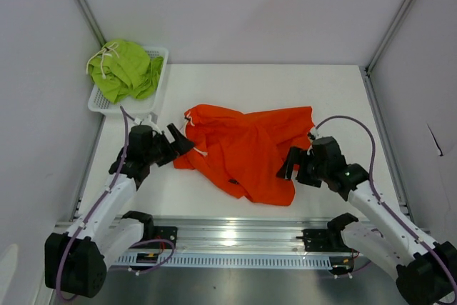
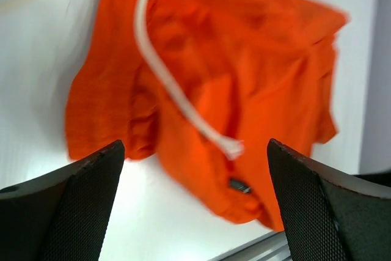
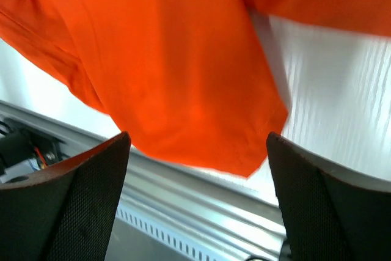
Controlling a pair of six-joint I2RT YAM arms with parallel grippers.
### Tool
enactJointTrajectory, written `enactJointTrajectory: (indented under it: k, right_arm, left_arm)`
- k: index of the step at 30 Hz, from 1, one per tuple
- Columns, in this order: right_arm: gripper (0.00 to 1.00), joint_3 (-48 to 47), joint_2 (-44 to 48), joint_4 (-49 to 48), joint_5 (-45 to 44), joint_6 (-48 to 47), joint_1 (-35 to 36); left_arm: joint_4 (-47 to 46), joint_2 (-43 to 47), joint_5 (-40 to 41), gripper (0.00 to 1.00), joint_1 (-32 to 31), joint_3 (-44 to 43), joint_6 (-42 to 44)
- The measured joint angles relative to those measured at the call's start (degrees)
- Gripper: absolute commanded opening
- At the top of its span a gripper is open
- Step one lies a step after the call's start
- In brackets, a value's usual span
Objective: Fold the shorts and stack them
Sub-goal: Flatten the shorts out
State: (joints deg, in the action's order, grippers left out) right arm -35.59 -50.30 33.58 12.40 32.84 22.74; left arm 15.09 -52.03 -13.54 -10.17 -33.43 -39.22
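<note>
The orange shorts [image 1: 246, 149] lie crumpled and spread in the middle of the white table. They also show in the left wrist view [image 2: 244, 77], with a white drawstring [image 2: 177, 90] across them, and in the right wrist view [image 3: 165, 59]. The lime green shorts [image 1: 125, 69] sit bunched in the white mesh basket [image 1: 158, 76] at the far left. My left gripper [image 1: 180, 141] is open and empty at the left edge of the orange shorts. My right gripper [image 1: 291, 164] is open and empty at their right edge.
Grey enclosure walls stand on the left, back and right. A metal rail [image 1: 235, 237] runs along the table's near edge, and it also shows in the right wrist view [image 3: 201, 206].
</note>
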Motion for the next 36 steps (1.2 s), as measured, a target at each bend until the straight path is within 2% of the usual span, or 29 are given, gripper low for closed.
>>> enactJointTrajectory:
  k: [3,7,14,17,19,23,24,28,30,36]
  right_arm:
    - [0.94,2.14,3.04,1.33,-4.20,2.95,6.45]
    - [0.95,4.79,4.72,1.60,-9.27,6.82,11.37]
    - [0.91,11.65,6.80,2.27,-14.56,14.62,17.49]
    - [0.83,14.43,8.66,1.25,-14.53,17.27,18.71]
    - [0.73,15.93,9.60,-0.61,-14.32,18.64,19.02]
    - [0.41,18.78,10.86,-6.49,-11.85,20.94,19.08]
    - [0.26,19.10,10.82,-7.82,-11.04,21.42,19.06]
    - [0.00,18.51,10.47,-10.03,-9.14,21.51,17.77]
    - [0.00,16.79,10.47,-9.64,-8.61,20.83,15.98]
    - [0.00,8.39,8.55,-7.98,-4.26,14.93,1.70]
  left_arm:
    - [-0.37,-0.98,0.59,0.99,0.07,4.39,-0.33]
    - [-3.78,-2.91,0.72,0.99,1.73,7.17,-0.33]
    - [-12.94,-3.23,-1.90,0.99,9.20,15.28,-1.22]
    - [-15.74,-3.76,-3.61,0.99,9.46,16.33,-1.29]
    - [-19.47,-4.61,-5.95,0.99,10.03,16.79,-1.31]
    - [-24.65,-5.88,-9.57,0.99,11.32,17.27,-1.33]
    - [-25.53,-5.86,-10.21,0.99,11.32,17.38,-1.31]
    - [-27.63,-5.09,-11.34,0.99,11.39,17.81,-1.29]
    - [-28.09,-4.66,-11.63,0.99,11.45,17.88,-1.20]
    - [-29.16,-4.98,-12.22,0.99,11.50,18.03,-0.81]
